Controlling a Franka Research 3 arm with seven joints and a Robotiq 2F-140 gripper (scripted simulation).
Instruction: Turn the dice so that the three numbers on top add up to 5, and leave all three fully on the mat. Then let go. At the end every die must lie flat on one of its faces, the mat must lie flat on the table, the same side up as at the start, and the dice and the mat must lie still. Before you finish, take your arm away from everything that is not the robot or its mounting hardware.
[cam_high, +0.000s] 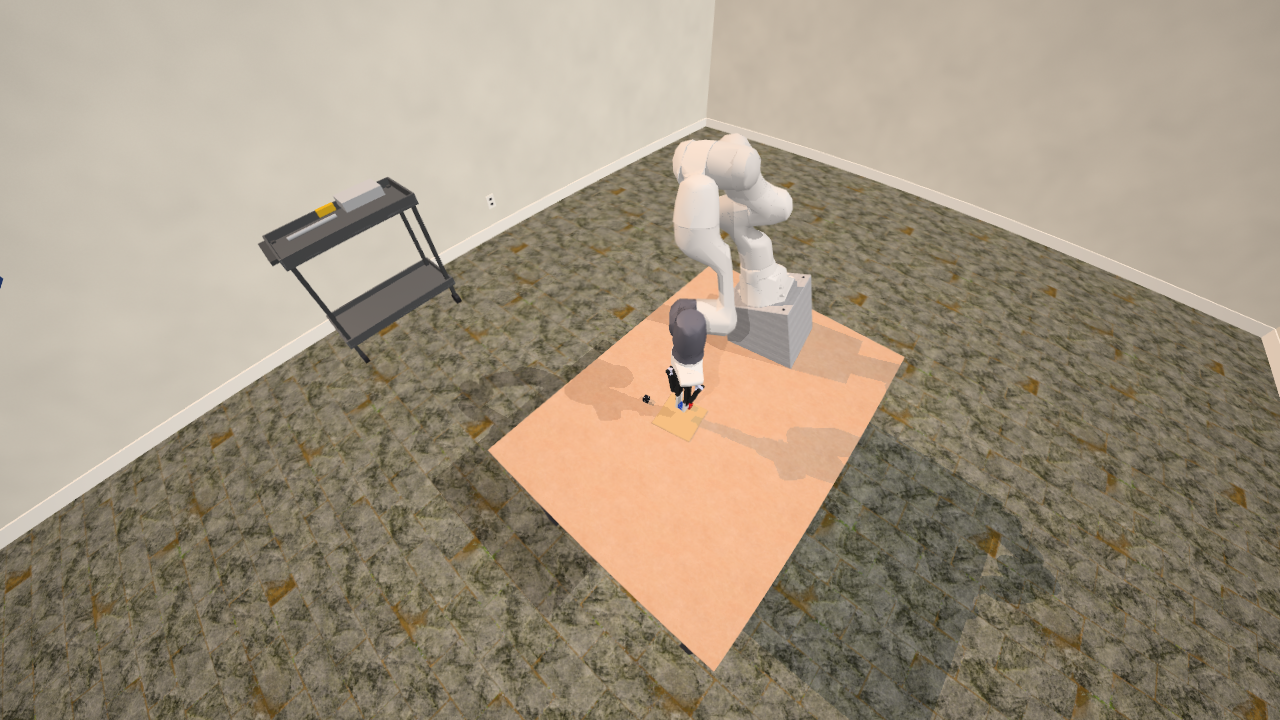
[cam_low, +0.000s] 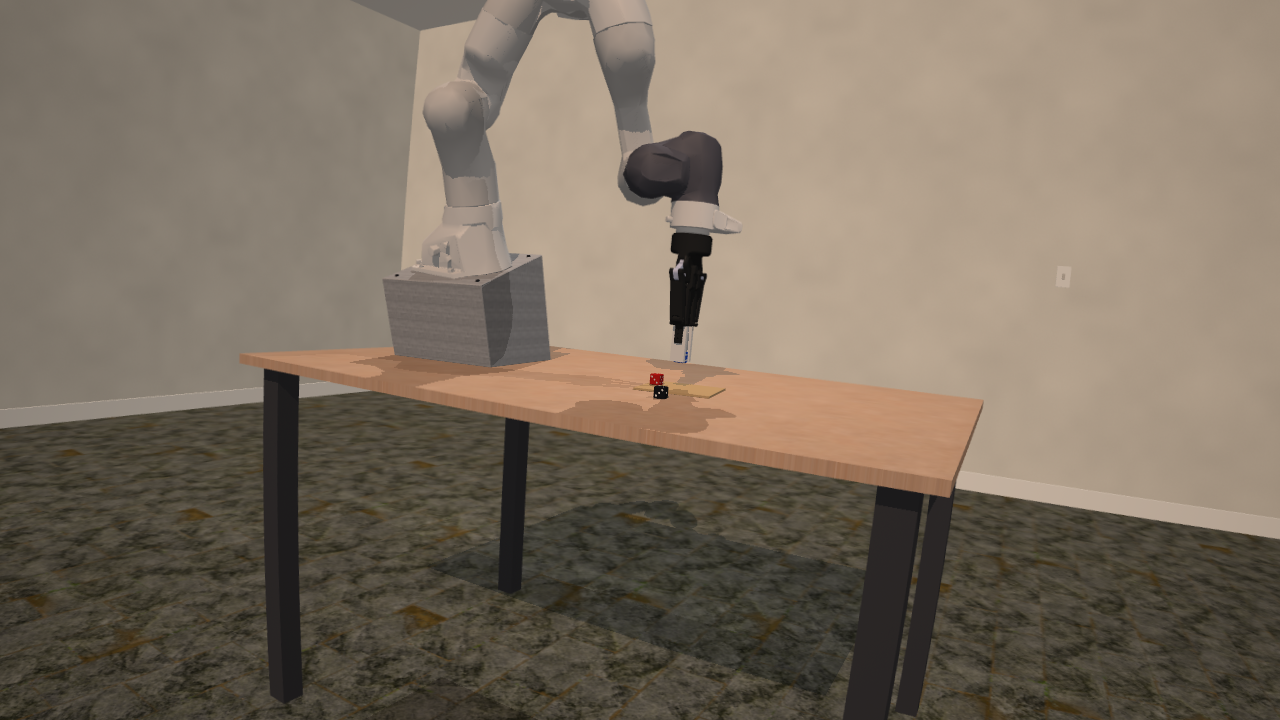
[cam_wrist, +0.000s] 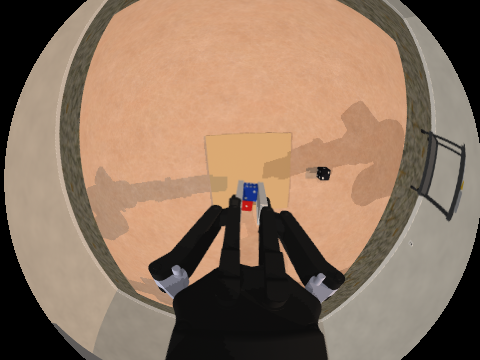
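Observation:
My gripper (cam_wrist: 250, 189) is shut on a blue die (cam_wrist: 251, 190) and holds it just above the near edge of the tan mat (cam_wrist: 248, 163). The gripper also shows in the side view (cam_low: 682, 356), close over the table. A red die (cam_wrist: 247, 206) lies on the mat right below the fingers; it also shows in the side view (cam_low: 656, 379). A black die (cam_wrist: 323, 172) lies on the bare table to the right of the mat, off it; in the side view (cam_low: 660, 391) it sits in front of the red die.
The robot's grey base block (cam_low: 467, 308) stands at the back of the table. A dark cart (cam_high: 358, 255) stands by the far wall, away from the table.

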